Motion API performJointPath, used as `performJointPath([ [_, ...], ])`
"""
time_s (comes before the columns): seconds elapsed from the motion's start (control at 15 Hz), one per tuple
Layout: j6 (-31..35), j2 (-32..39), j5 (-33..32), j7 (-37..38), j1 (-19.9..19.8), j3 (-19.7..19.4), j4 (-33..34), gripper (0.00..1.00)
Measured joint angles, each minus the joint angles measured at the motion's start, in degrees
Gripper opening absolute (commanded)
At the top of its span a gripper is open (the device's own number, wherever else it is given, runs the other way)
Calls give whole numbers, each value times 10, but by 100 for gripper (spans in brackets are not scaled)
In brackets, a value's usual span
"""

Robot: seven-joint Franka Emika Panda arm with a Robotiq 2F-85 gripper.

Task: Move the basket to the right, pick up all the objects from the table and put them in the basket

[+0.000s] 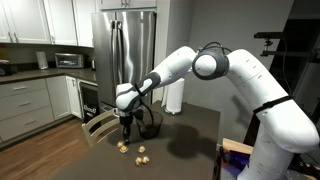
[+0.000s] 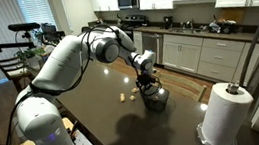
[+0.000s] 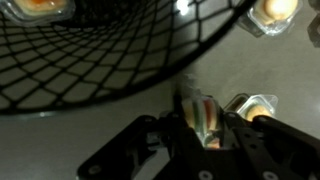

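Basket (image 1: 151,125) sits toward the far left of the worktop (image 1: 195,135), tan lumps (image 1: 123,147) strewn just nearer, and the end effector (image 3: 212,113) is down beside it, probably to pick up a lump, though whether it is clenched I cannot tell.

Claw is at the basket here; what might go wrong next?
The claw is closing on a small piece beside the basket, so it may slip when lifted. Another piece lies right beside the claw and others a little farther off; the moving claw may knock them away.
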Motion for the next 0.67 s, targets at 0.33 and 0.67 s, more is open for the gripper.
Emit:
performJointPath([
  [0.33,0,-8,0,2,2,2,-5,8],
  [0.67,0,-43,-1,22,8,0,-31,7],
])
